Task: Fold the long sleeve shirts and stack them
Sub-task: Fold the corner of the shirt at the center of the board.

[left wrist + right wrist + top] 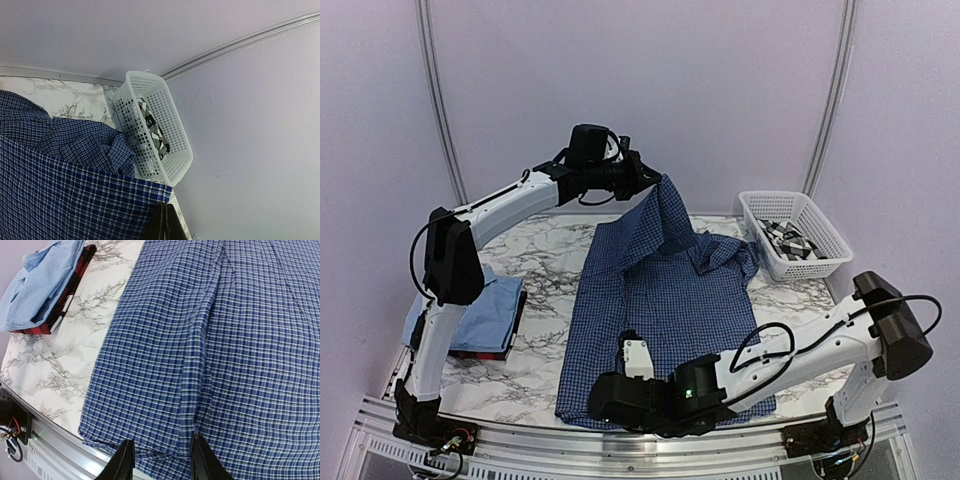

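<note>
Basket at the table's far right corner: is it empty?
No, a black-and-white checked shirt lies crumpled inside the white basket.

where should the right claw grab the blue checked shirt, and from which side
Take the near hem of the checked shirt, beside its lengthwise fold. Come in low from the table's near edge: the cloth lies flat there with only that edge free, and the right claw stands open over it. The left claw holds the far end up.
</note>
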You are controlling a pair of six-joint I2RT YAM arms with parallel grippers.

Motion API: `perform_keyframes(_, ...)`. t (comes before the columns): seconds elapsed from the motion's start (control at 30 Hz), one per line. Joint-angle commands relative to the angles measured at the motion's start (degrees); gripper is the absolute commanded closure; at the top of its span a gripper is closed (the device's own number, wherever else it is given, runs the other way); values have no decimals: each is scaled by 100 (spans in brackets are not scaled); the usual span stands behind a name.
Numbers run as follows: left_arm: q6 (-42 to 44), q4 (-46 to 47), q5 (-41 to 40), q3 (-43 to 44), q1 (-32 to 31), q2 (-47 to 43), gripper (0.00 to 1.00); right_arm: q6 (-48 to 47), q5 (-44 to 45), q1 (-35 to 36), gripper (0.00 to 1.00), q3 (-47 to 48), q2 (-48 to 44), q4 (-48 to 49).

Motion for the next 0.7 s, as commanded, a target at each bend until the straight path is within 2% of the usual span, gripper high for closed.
perform_keyframes(0.0, 43, 255, 94, -13, -9, 3, 100, -215, -146, -99, 66, 584, 325, -374)
perform_keyframes(0.2, 17, 263, 120, -13, -18, 22, 100, -213, -556, -396, 70, 193, 228, -281)
perform_keyframes(0.47, 1, 298, 113, 5, -35, 59, 100, -258, -674, -406, 70, 205, 291, -316)
perform_keyframes(0.67, 0, 299, 128, 2, -35, 83, 100, -222, -761, -408, 74, 200, 405, -333)
